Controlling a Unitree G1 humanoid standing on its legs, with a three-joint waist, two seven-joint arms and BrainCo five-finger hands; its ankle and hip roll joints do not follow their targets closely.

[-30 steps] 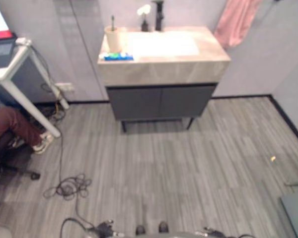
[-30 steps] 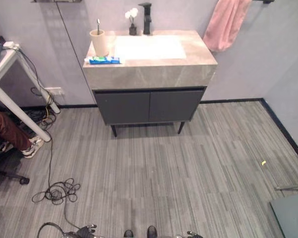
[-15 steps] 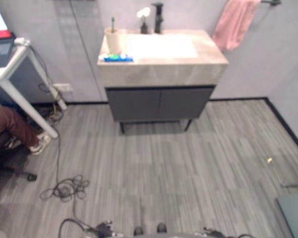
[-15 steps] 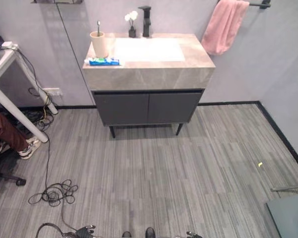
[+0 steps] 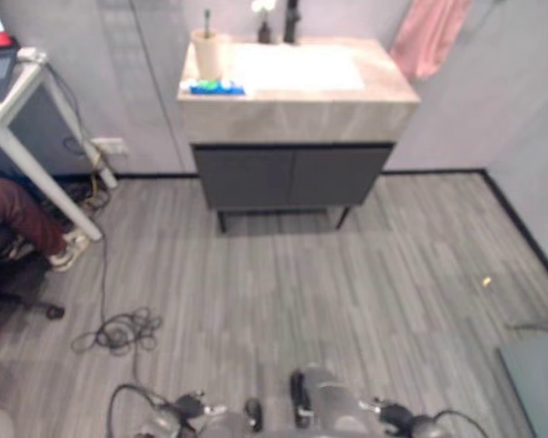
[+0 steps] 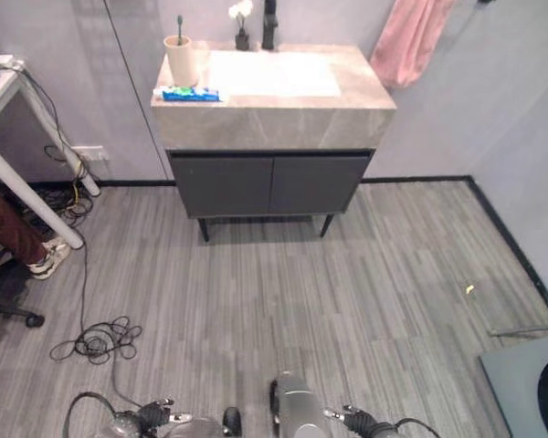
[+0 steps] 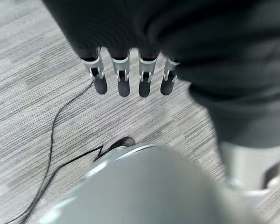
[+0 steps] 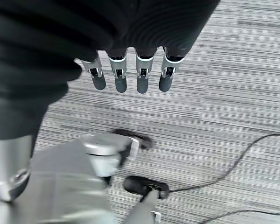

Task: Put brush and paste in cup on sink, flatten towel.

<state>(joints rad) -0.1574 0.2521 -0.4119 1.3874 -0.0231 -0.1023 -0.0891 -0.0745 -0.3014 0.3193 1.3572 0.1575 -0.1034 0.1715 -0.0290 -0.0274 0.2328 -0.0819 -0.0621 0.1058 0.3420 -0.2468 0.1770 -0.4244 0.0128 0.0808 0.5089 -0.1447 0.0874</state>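
Note:
A beige cup [image 6: 180,60] stands at the left side of the stone sink top [image 6: 347,100], with a toothbrush [image 6: 179,24] upright in it. A blue and green toothpaste tube [image 6: 190,94] lies flat near the top's front left edge. A pink towel [image 6: 409,38] hangs bunched on the wall, right of the sink. My left hand [image 7: 123,77] and right hand [image 8: 140,77] both hang low over the grey floor, far from the sink, fingers straight and holding nothing.
A black faucet [image 6: 270,18] and a small vase with white flowers [image 6: 241,23] stand behind the basin. At the left are a white desk [image 6: 2,87], a seated person's leg and shoe [image 6: 18,242], and a coiled cable [image 6: 96,339]. A grey-green slab [image 6: 530,392] lies lower right.
The whole picture has shifted: the camera has dipped, so the sink sits higher in view. The cup, brush, tube and towel have not moved.

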